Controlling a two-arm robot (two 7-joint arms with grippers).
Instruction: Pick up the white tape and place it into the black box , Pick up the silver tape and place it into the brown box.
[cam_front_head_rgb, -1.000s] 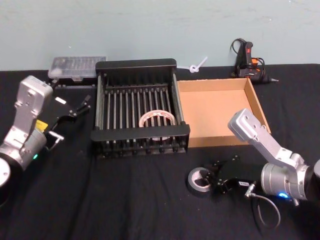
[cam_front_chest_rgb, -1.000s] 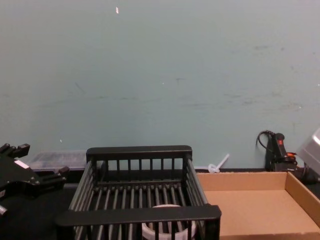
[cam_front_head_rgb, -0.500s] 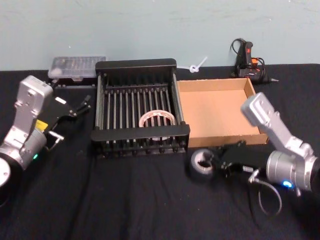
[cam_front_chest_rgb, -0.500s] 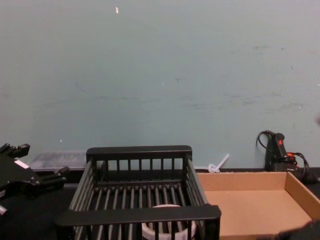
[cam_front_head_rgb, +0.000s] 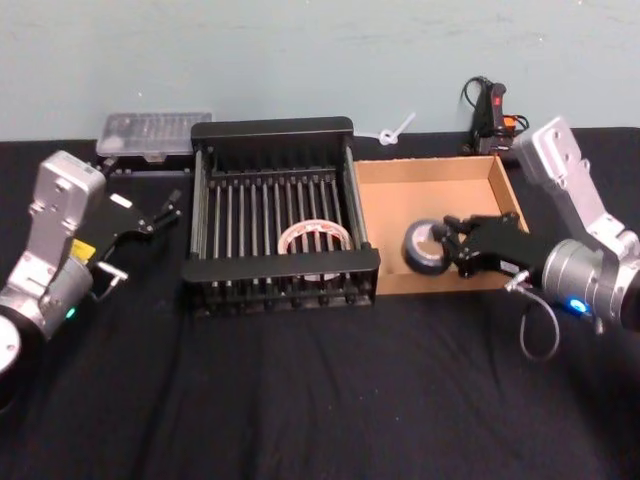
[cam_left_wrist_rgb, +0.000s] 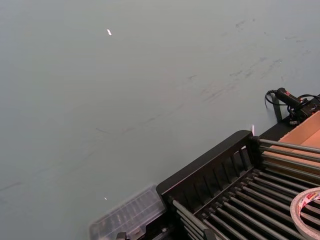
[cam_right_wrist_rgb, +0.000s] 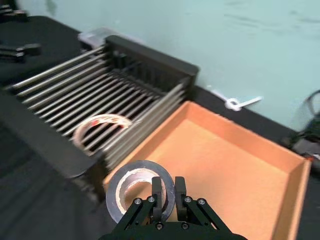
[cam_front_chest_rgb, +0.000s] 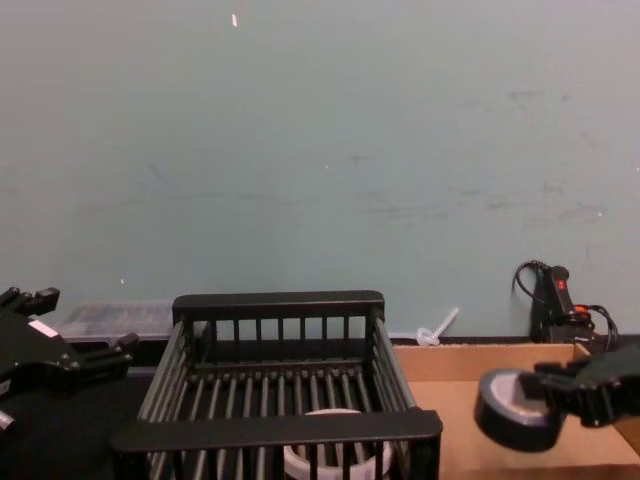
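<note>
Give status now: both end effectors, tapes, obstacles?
Right end effector shut on silver tape, above brown box. Left end effector open, parked. White tape in black box.

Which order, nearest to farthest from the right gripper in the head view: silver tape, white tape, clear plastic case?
Measured from the right gripper:
1. silver tape: held in its fingers, above the near left part of the brown box.
2. white tape: to the gripper's left, lying in the black box.
3. clear plastic case: far left, at the back beyond the black box's corner.
</note>
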